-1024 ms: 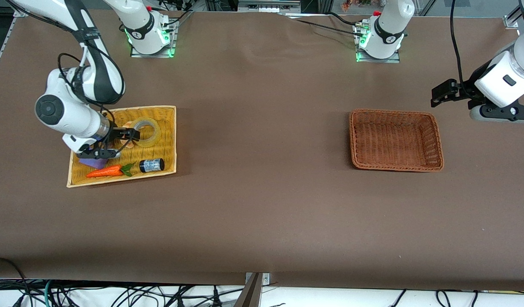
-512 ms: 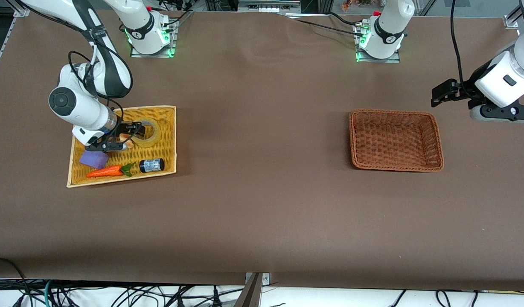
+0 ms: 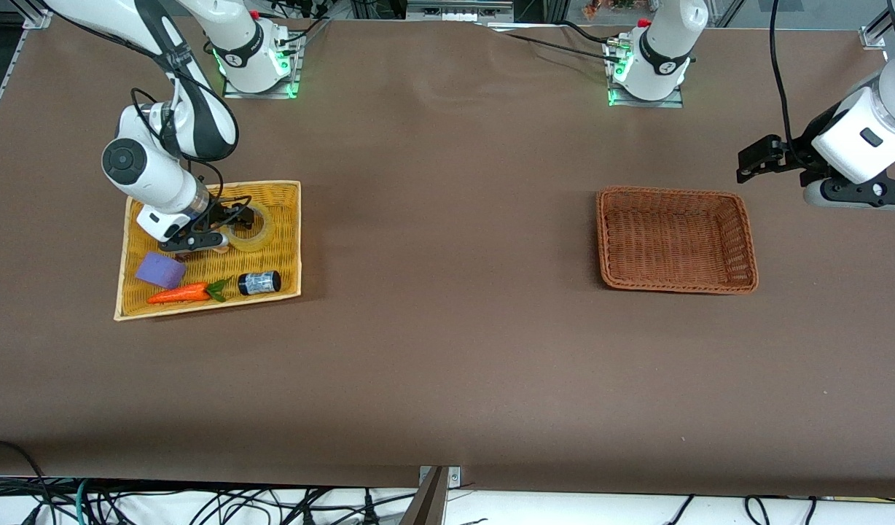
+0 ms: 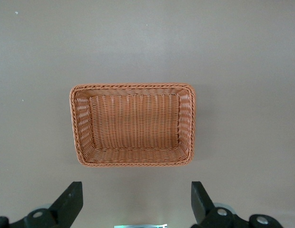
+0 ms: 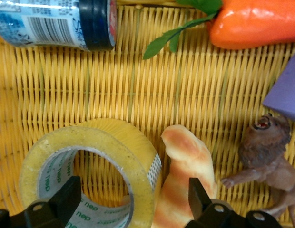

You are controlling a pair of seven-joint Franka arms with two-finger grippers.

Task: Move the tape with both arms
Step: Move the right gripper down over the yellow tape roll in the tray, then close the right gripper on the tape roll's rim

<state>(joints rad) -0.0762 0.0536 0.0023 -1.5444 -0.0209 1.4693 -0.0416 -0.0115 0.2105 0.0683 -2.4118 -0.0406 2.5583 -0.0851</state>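
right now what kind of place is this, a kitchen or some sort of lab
Most likely a robotics lab, not a kitchen: two white arms are bolted to a brown table, loose cables hang off its edge, and a yellow tray holds test props such as tape and a toy carrot.

Bright, even overhead light, soft shadows; the right wrist close-up looks perhaps slightly soft

Yellow basket crowded: striped croissant toy touches the tape, animal figure just beside, leaving little claw clearance there. Bottle and carrot stand apart. Brown basket unobstructed.
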